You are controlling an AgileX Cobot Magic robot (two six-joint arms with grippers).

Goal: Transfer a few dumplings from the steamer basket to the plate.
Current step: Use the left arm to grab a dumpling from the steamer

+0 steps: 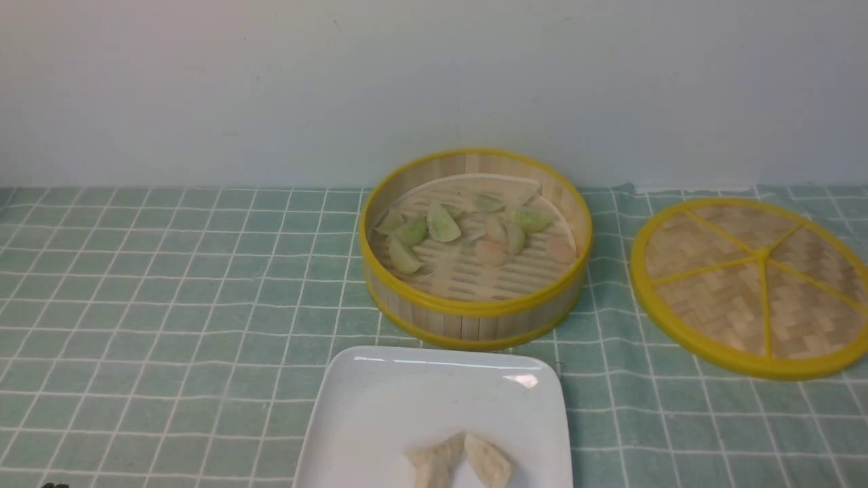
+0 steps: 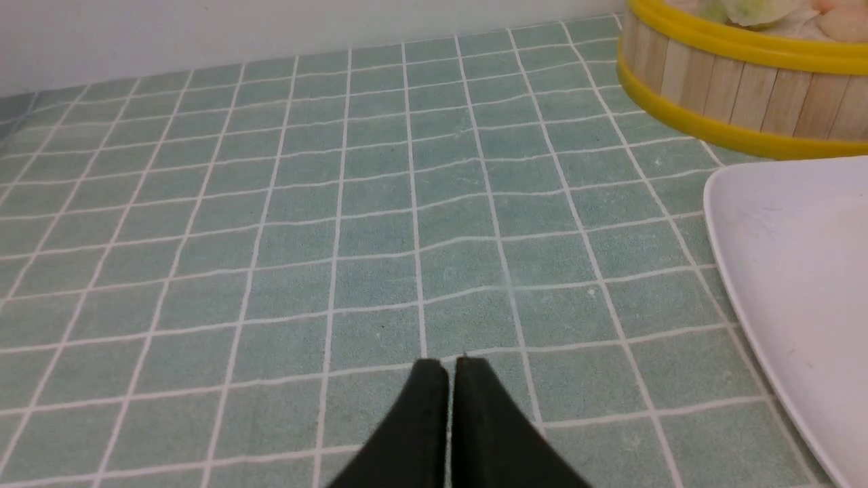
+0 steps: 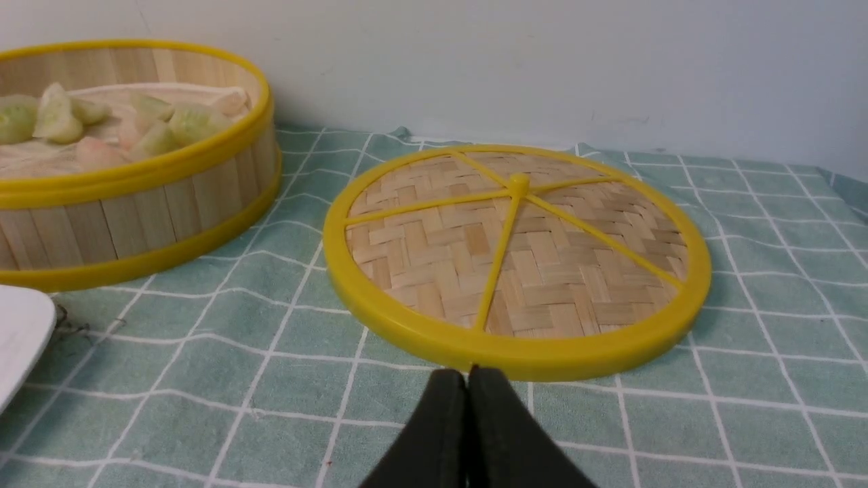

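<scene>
The steamer basket [image 1: 475,313] stands at the back middle of the table and holds several pale green and pinkish dumplings [image 1: 444,225]. The white square plate [image 1: 380,420] lies just in front of it and bears three beige dumplings [image 1: 475,461]. The basket [image 2: 732,88] and the plate [image 2: 800,271] also show in the left wrist view. My left gripper [image 2: 451,366] is shut and empty, low over the cloth left of the plate. My right gripper [image 3: 466,374] is shut and empty, just in front of the woven lid. Neither gripper shows in the front view.
A flat woven disc with yellow spokes [image 1: 753,285] lies right of the basket, also in the right wrist view [image 3: 515,257]. A green checked cloth [image 1: 169,305] covers the table. A pale wall stands right behind the basket.
</scene>
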